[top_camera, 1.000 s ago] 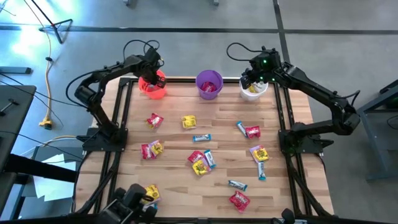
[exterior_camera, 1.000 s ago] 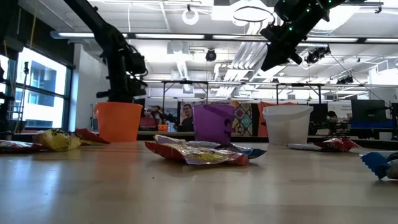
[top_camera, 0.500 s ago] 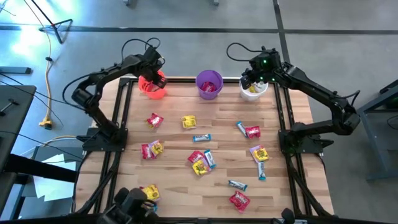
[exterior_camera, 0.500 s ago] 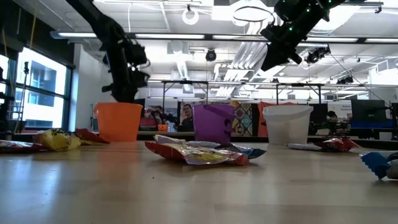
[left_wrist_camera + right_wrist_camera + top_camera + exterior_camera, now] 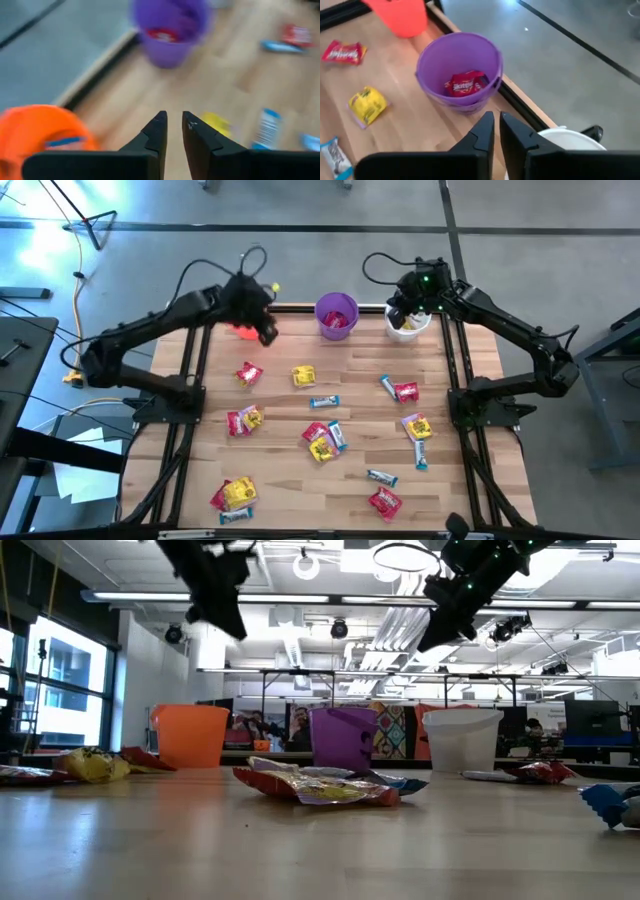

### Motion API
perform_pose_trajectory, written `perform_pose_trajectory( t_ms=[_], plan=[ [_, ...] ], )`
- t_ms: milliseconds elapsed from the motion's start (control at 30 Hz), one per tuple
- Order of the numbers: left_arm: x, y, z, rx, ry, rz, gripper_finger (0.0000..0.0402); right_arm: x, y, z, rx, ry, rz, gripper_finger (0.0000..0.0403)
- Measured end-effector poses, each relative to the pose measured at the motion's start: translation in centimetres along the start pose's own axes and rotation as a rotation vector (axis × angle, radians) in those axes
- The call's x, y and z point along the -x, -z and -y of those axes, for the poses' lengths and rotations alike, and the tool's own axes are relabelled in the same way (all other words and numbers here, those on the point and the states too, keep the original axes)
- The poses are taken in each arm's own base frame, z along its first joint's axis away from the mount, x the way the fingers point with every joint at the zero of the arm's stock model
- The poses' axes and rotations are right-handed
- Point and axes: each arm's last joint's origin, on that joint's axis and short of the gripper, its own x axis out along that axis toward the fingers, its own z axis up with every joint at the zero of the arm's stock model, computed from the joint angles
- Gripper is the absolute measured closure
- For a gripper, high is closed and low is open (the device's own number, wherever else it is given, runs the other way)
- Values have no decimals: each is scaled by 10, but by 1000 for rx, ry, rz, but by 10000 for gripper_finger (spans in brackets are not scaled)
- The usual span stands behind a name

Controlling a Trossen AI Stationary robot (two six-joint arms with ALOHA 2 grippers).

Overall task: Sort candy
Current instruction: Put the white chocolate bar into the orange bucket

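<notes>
The left gripper (image 5: pixel 266 332) had lifted away from the orange cup (image 5: pixel 243 330), fingers nearly closed on nothing. The right gripper (image 5: pixel 397 308) stayed clenched, empty, over the white cup (image 5: pixel 407 326). Candy (image 5: pixel 322 442) lay scattered across the table (image 5: pixel 280 470).

Wooden desk (image 5: pixel 280 470) bearing three cups along its far edge: orange cup (image 5: pixel 190 735), purple cup (image 5: pixel 336 317), white cup (image 5: pixel 463 738); grey floor (image 5: pixel 300 205) around.
</notes>
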Motion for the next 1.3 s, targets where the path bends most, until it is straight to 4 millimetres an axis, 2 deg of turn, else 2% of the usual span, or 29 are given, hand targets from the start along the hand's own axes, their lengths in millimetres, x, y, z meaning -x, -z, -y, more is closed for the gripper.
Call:
perform_pose_trajectory(
  t_ms=[100,200,400,533,833,1033,1133,1300],
  plan=[
    [13,10,35,8,75,-27,372,0,0,-1,56,-28,3,400],
    [23,25,70,7,106,-65,385,0,0,-2,85,-63,8,397],
    [41,66,131,-36,162,-204,401,0,0,-3,115,-102,16,401],
    [53,94,164,-79,214,-280,401,0,-1,-6,95,-112,16,402],
    [83,162,221,-142,326,-459,401,5,-2,-31,82,-163,23,402],
    [103,218,260,-111,392,-526,401,4,-1,-53,92,-172,12,403],
    [102,248,276,-98,356,-570,401,5,0,-63,116,-173,11,403],
    [86,290,292,-113,254,-668,382,6,1,-76,104,-187,6,403]
  ],
)
